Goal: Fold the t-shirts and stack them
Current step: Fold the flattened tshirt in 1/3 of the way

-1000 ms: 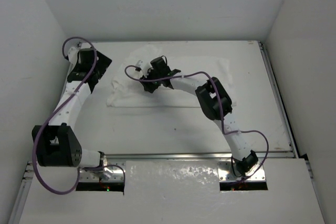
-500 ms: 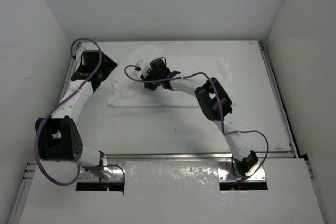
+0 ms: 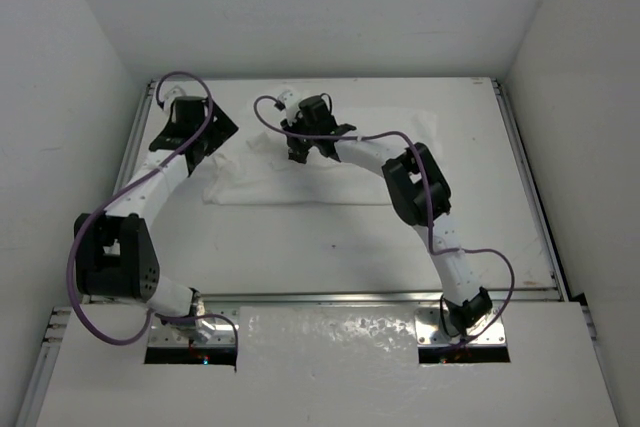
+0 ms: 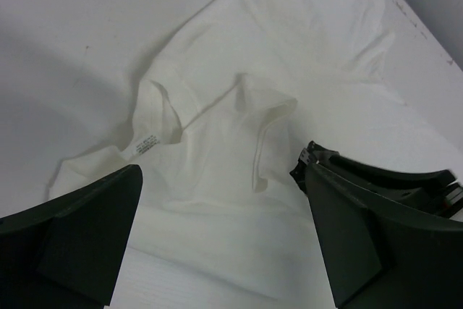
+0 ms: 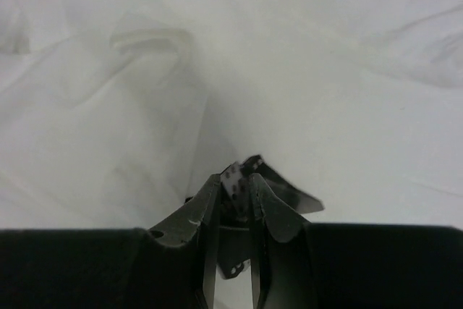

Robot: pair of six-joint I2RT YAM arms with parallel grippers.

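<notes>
The white t-shirt (image 3: pixel 340 172) lies crumpled across the far middle of the table. Its collar and label (image 4: pixel 147 142) face up in the left wrist view. My left gripper (image 3: pixel 203 137) is wide open and empty, hovering over the shirt's left end, with the fabric (image 4: pixel 217 171) showing between its fingers. My right gripper (image 3: pixel 303 139) sits low over the shirt near the collar fold (image 5: pixel 148 37). Its jaws are drawn almost together, with only a small white speckled bit between the tips (image 5: pixel 236 179). I cannot tell whether any fabric is pinched. The right gripper also shows in the left wrist view (image 4: pixel 312 158).
White walls close in the table on the left, right and far sides. A metal rail (image 3: pixel 530 187) runs along the right edge. Purple cables (image 3: pixel 270 112) loop above both wrists. A white cover plate (image 3: pixel 330 347) lies between the arm bases.
My left gripper has moved right and toward the shirt's left end. My right gripper has moved a little farther back over the shirt. The shirt's outline looks unchanged.
</notes>
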